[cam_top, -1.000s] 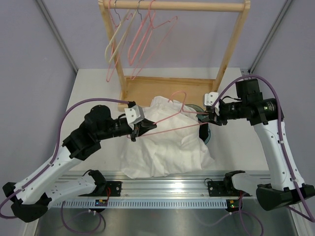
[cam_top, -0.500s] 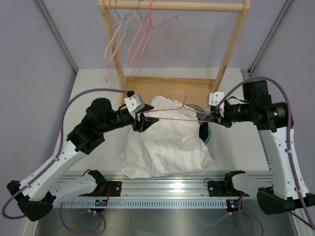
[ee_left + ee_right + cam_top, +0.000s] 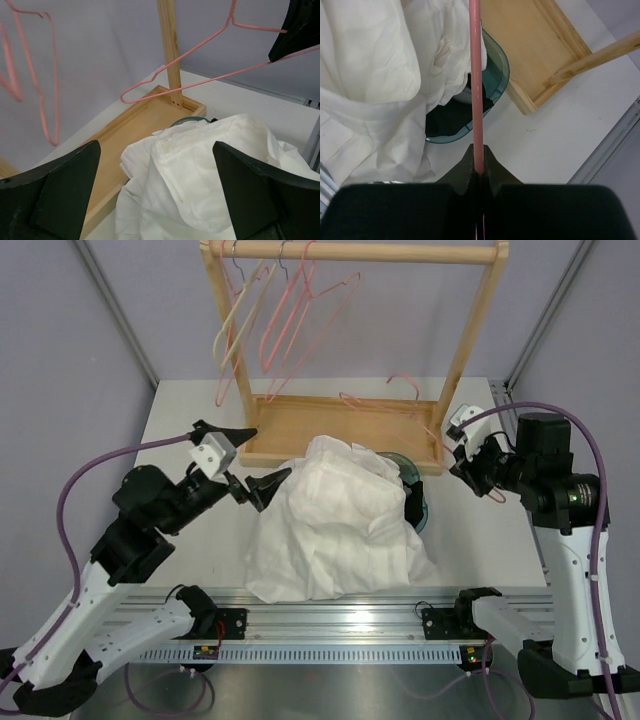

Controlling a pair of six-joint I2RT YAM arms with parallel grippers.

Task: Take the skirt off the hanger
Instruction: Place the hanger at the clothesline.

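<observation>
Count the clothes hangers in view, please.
5: one pink hanger in the right pincer; one cream hanger and, apparently, three more pink ones on the wooden rail. Those overlap, so another may be hidden.

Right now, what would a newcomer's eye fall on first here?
A white garment lies heaped over a teal tub at the centre. The right tool pinches a bare pink wire hanger near the wooden rack, while the left tool stands wide open left of the heap.

White garment point(image 3: 335, 530) hides most of the teal tub point(image 3: 404, 466).
</observation>
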